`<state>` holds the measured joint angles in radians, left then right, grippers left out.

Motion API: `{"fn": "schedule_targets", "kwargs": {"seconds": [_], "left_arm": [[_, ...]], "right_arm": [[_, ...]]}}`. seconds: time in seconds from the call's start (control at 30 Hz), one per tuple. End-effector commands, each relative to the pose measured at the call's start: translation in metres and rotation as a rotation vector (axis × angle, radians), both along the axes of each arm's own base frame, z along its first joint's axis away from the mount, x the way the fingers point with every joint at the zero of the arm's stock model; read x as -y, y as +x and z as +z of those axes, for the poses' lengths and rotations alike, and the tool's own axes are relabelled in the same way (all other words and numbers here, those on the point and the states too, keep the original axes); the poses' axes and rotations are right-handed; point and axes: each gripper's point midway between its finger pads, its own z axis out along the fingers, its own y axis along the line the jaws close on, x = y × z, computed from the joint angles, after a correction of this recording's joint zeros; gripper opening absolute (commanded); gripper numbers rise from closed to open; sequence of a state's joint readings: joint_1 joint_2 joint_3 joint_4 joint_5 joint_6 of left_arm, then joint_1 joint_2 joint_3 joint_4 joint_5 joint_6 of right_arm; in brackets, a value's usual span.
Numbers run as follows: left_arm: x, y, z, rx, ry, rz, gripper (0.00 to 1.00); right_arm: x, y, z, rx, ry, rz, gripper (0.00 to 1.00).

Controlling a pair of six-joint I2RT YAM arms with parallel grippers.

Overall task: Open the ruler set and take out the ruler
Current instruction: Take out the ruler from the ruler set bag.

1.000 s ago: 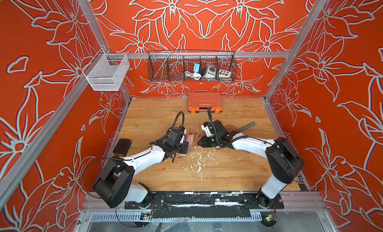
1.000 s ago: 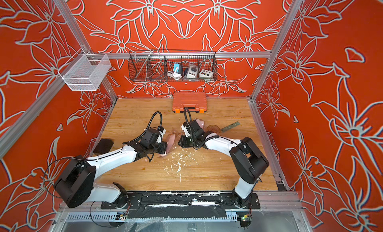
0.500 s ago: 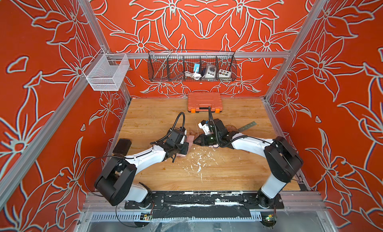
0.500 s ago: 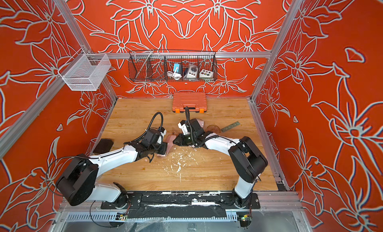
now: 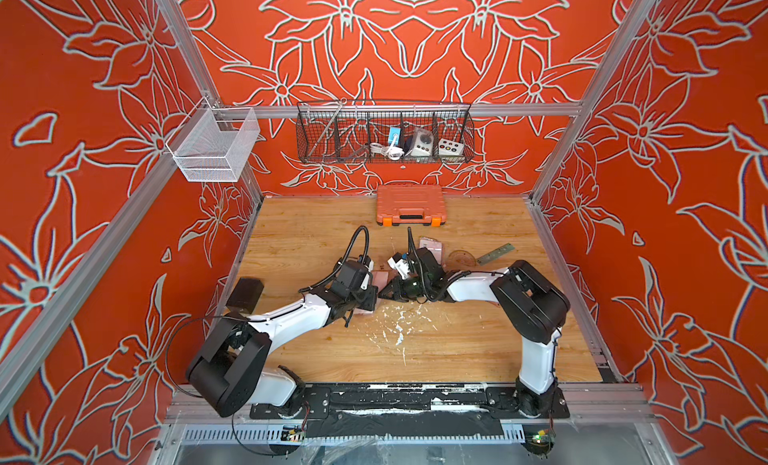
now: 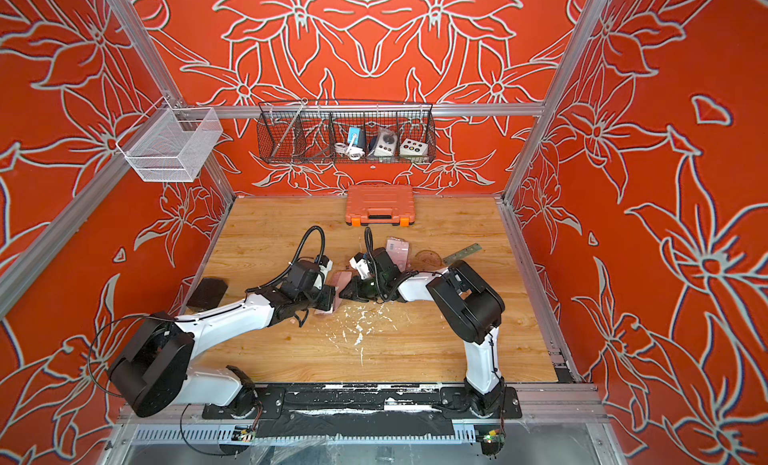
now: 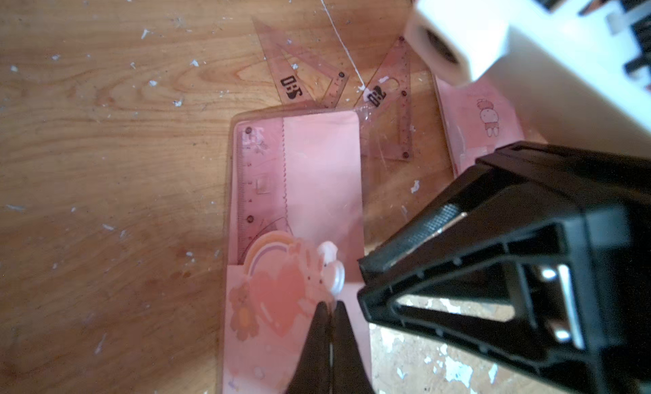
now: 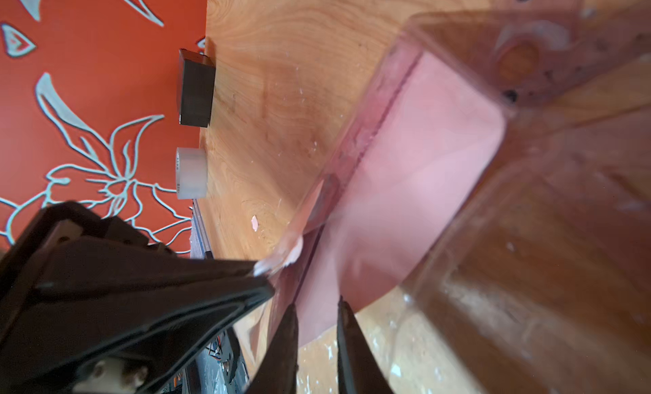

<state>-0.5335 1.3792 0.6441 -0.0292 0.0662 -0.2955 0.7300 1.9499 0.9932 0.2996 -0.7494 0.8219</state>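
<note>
The ruler set [image 7: 296,233] is a pink pouch with a clear front and a white snap; it shows in both top views [image 5: 380,278] [image 6: 341,282] at mid-table. A pink ruler [image 7: 253,184] lies inside it along one edge. My left gripper [image 7: 331,311] is shut on the pouch's edge beside the snap. My right gripper [image 8: 315,314] faces it from the right, fingers a little apart, with the pouch's pink sheet [image 8: 405,184] reaching between them. In a top view the two grippers [image 5: 374,296] [image 5: 386,290] nearly meet at the pouch.
Two clear pink set squares [image 7: 303,71] [image 7: 391,103] and a pink card [image 7: 482,124] lie just beyond the pouch. A protractor [image 5: 461,259] and a grey-green ruler [image 5: 494,253] lie to the right. An orange case [image 5: 410,204] stands at the back, a black box [image 5: 245,294] at the left wall.
My right gripper has moved left to the pouch and its fingers have drawn closer together. The left gripper has kept its hold in place.
</note>
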Motion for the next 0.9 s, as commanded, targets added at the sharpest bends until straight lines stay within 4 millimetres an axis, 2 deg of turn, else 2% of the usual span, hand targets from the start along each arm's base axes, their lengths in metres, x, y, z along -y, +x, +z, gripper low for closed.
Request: {"fn": "schedule_targets", "kwargs": {"seconds": [0.0, 0.2, 0.43, 0.5, 0.57, 0.63, 0.7, 0.87], "left_arm": [[0.009, 0.003, 0.012, 0.041, -0.048, -0.011, 0.0], [0.014, 0.002, 0.012, 0.052, -0.082, -0.012, 0.0], [0.014, 0.003, 0.015, 0.065, -0.093, -0.008, 0.0], [0.014, 0.003, 0.018, 0.076, -0.102, -0.003, 0.0], [0.013, 0.003, 0.018, 0.084, -0.106, 0.003, 0.0], [0.01, 0.003, 0.016, 0.075, -0.084, 0.01, 0.0], [0.007, 0.002, 0.014, 0.071, -0.067, 0.014, 0.0], [-0.003, -0.001, 0.007, 0.068, -0.015, 0.029, 0.0]], "right_arm": [[-0.015, 0.0, 0.007, -0.011, 0.058, 0.022, 0.22], [-0.027, -0.003, 0.008, -0.041, 0.098, 0.043, 0.24], [-0.032, -0.011, -0.008, -0.089, 0.076, 0.059, 0.24], [-0.033, -0.011, -0.011, -0.098, 0.072, 0.056, 0.2], [-0.034, -0.01, -0.009, -0.101, 0.08, 0.048, 0.09], [-0.034, -0.008, -0.005, -0.095, 0.085, 0.04, 0.03], [-0.033, -0.007, 0.0, -0.085, 0.078, 0.04, 0.0], [-0.023, -0.004, 0.015, -0.063, 0.055, 0.032, 0.0]]}}
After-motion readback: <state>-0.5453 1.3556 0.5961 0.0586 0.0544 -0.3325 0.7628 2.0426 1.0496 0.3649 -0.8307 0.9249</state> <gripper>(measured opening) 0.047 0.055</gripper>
